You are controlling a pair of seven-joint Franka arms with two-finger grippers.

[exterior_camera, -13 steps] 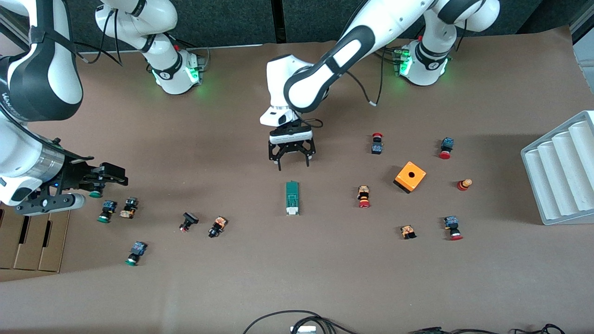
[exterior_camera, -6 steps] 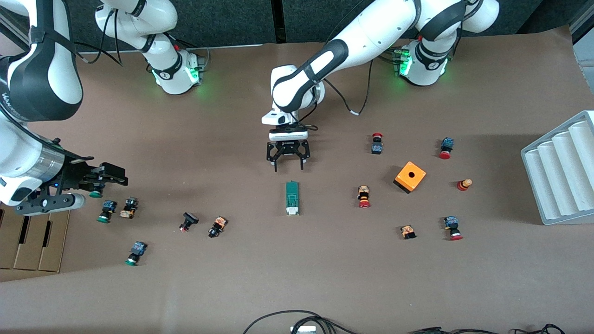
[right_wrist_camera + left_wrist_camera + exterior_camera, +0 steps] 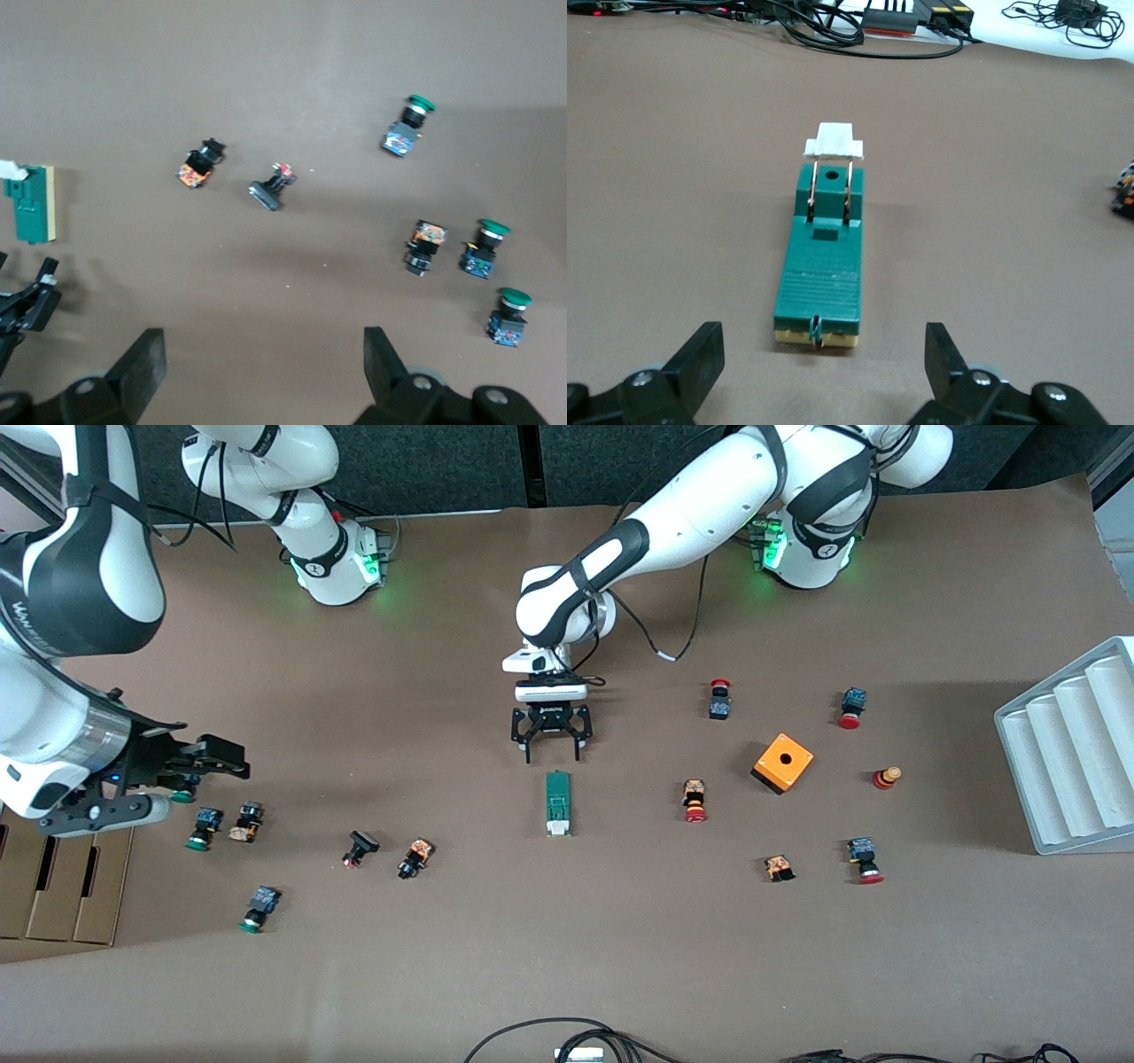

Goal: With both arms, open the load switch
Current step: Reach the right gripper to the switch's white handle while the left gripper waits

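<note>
The load switch (image 3: pixel 557 803) lies flat at mid-table, a narrow dark-green block whose white piece points toward the front camera. The left wrist view shows the load switch (image 3: pixel 819 274) lengthwise, straight ahead of the fingers. My left gripper (image 3: pixel 551 755) hangs open just above the table at the switch's green end, touching nothing; its fingertips (image 3: pixel 704 345) stand wider than the block. My right gripper (image 3: pixel 217 760) is open and empty, up over the green-capped push buttons at the right arm's end. In the right wrist view, my right gripper (image 3: pixel 263 345) is over scattered push buttons with the load switch (image 3: pixel 31 205) far off.
Small push buttons (image 3: pixel 415 857) are scattered toward both ends of the table. An orange cube (image 3: pixel 783 762) with a hole and a grey ribbed tray (image 3: pixel 1072 753) sit toward the left arm's end. A cardboard box (image 3: pixel 53 886) lies under the right arm. Cables (image 3: pixel 549 1036) run along the front edge.
The left arm has stretched out and its gripper has come down closer to the load switch's green end, still open. The right gripper has barely shifted.
</note>
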